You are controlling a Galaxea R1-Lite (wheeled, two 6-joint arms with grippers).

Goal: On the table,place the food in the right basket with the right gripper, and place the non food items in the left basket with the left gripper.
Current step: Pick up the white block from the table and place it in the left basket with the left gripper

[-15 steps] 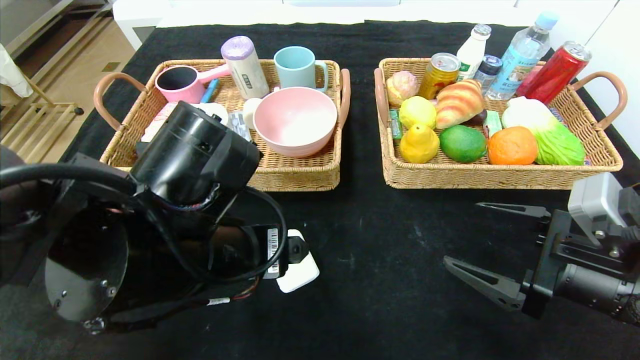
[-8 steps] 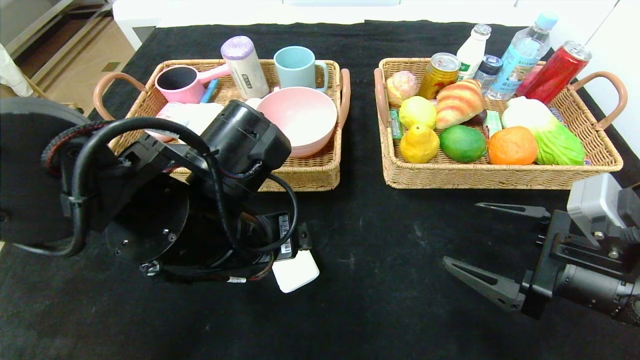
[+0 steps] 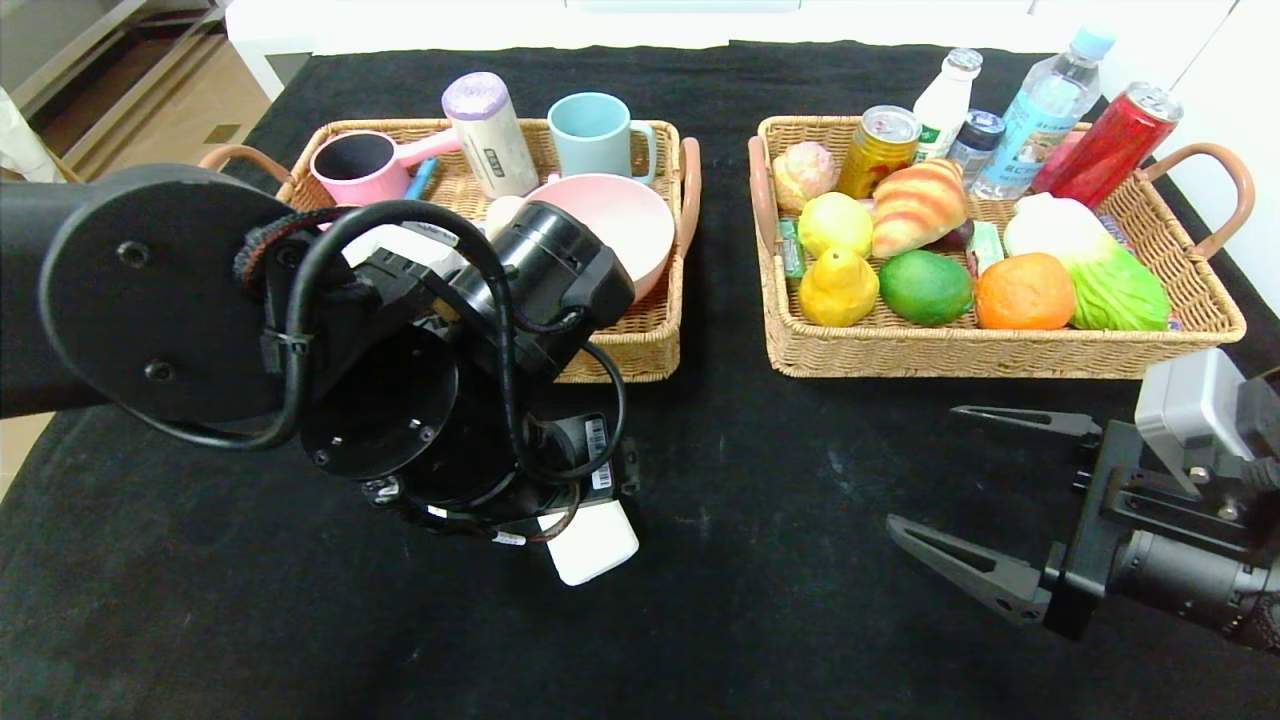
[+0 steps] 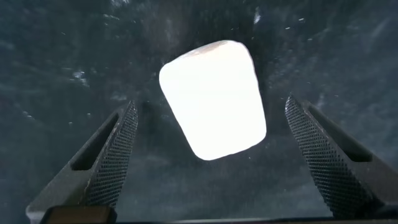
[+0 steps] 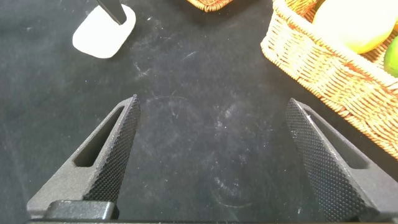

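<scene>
Left end effector [image 4: 208,155]: poised directly above the white bar [image 4: 213,98], fingers spread wide with one on each side of it, neither touching it.
White bar: lies flat on the black worktop [image 3: 780,560], in front of the left basket [image 3: 610,355] and well apart from it; from the head camera the left arm covers only its back part.
Right end effector [image 3: 985,490]: idle over bare worktop in front of the right basket [image 3: 1000,350], fingers apart, holding nothing.
Food: croissant [image 3: 917,205], pear [image 3: 836,287], green fruit [image 3: 925,287] and orange [image 3: 1024,291] all sit inside the right basket.
Pink bowl [image 3: 625,215]: already in the left basket.
Slip risk: the bar looks smooth, rounded and low, so fingertips that close too high may skid over its top or squeeze it out sideways.
Angle risk: the bar sits skewed between the fingers; closing on its corners rather than its flat sides could twist it loose.
Descent risk: going too low would press the fingertips into the cloth and could drag it.
Carry risk: the bowl and other items crowd the left basket, so a low approach might clip the rim.
</scene>
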